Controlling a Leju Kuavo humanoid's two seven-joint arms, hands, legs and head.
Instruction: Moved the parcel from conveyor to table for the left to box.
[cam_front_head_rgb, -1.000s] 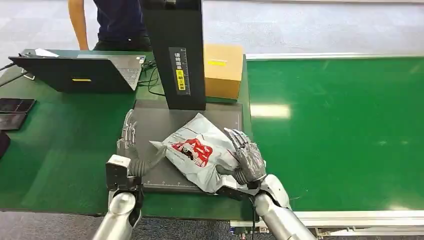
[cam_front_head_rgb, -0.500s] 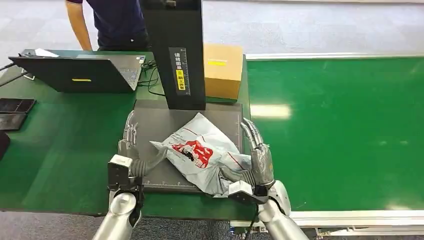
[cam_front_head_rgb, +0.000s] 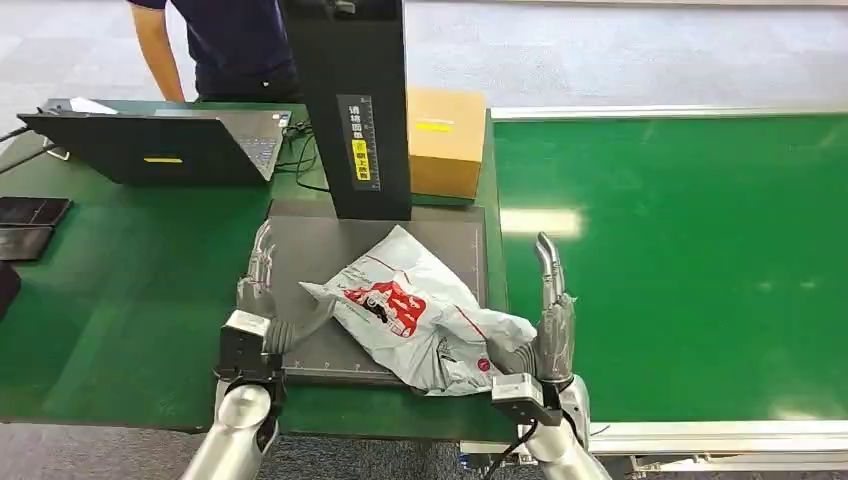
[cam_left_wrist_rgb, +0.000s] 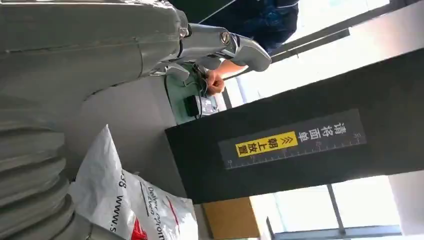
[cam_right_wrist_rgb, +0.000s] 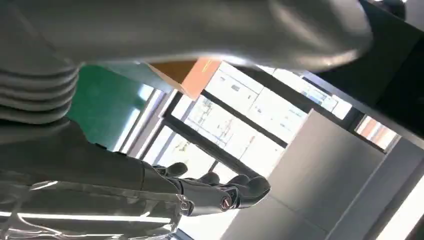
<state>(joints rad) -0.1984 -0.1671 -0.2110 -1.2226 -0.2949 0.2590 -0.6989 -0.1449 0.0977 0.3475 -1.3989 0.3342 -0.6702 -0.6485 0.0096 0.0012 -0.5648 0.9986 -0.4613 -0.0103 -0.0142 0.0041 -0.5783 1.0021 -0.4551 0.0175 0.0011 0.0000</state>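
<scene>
The parcel (cam_front_head_rgb: 410, 315), a grey-white poly bag with a red print, lies crumpled on the dark grey mat (cam_front_head_rgb: 310, 245) on the table. My left hand (cam_front_head_rgb: 258, 290) stands at the mat's left edge with fingers straight up, its thumb reaching toward the bag's left corner (cam_left_wrist_rgb: 107, 192). My right hand (cam_front_head_rgb: 550, 315) stands upright just right of the bag's near end, fingers together and straight, holding nothing. In the right wrist view its dark fingers (cam_right_wrist_rgb: 225, 192) stretch out against the bright windows.
A black scanner column (cam_front_head_rgb: 350, 110) rises behind the mat, with a cardboard box (cam_front_head_rgb: 445, 140) to its right. A laptop (cam_front_head_rgb: 160, 145) and dark tablets (cam_front_head_rgb: 30, 215) sit at the left. A person (cam_front_head_rgb: 235, 45) stands behind the table. The green conveyor belt (cam_front_head_rgb: 680, 260) runs on the right.
My right hand has come off the parcel and swung to the right, its fingers straightening upward. The parcel's near right end has settled onto the table. The left hand has barely moved.
</scene>
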